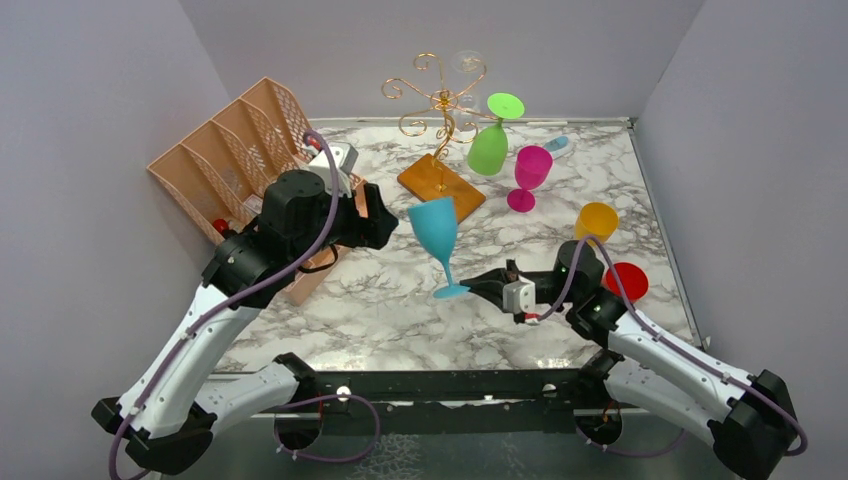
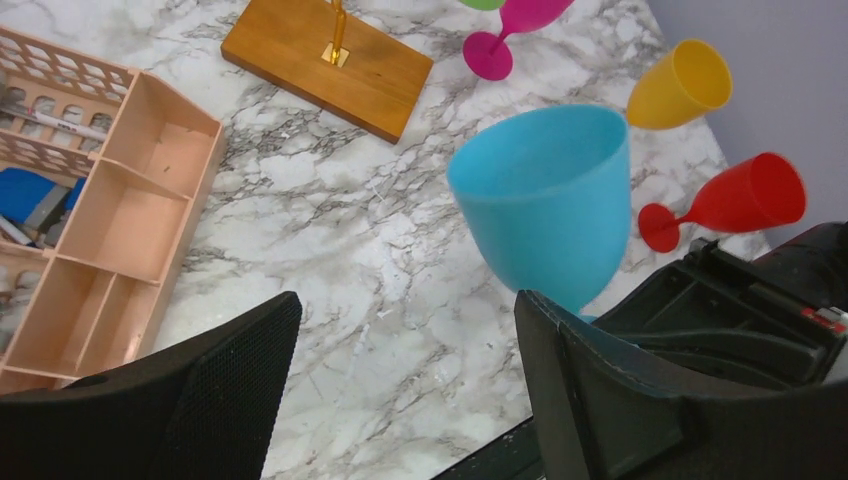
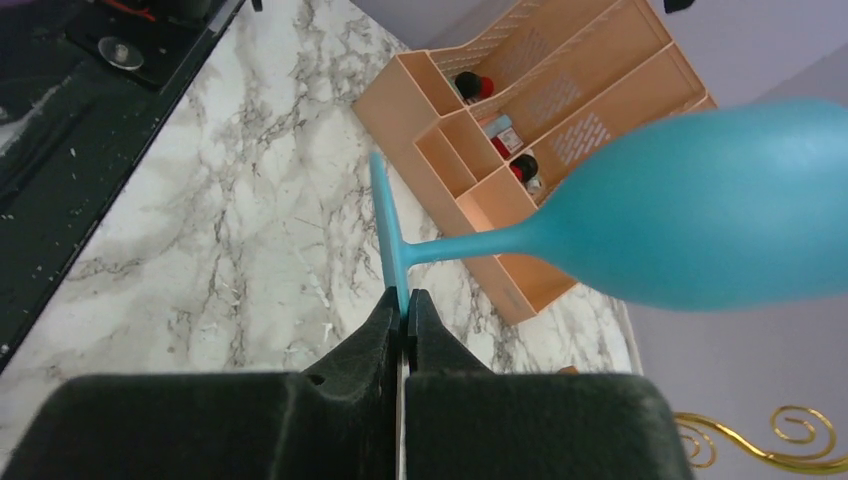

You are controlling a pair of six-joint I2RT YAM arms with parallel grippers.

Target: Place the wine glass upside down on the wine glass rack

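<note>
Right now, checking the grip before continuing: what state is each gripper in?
Left gripper: open.
Right gripper: shut on the blue wine glass, pinching its foot.

top cam high behind the bases, looking down over whole table [image 1: 380,300]; wrist cams close-in, facing each other, all sharing blue glass [image 1: 435,228]

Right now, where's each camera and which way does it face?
Top external: above, behind the robot, looking down at the marble table; left arm, right arm show.
Left wrist: looks past the open left gripper at the blue wine glass.
Right wrist: looks along the right gripper, shut on the glass's foot, toward the peach organiser.
All three see the glass.
</note>
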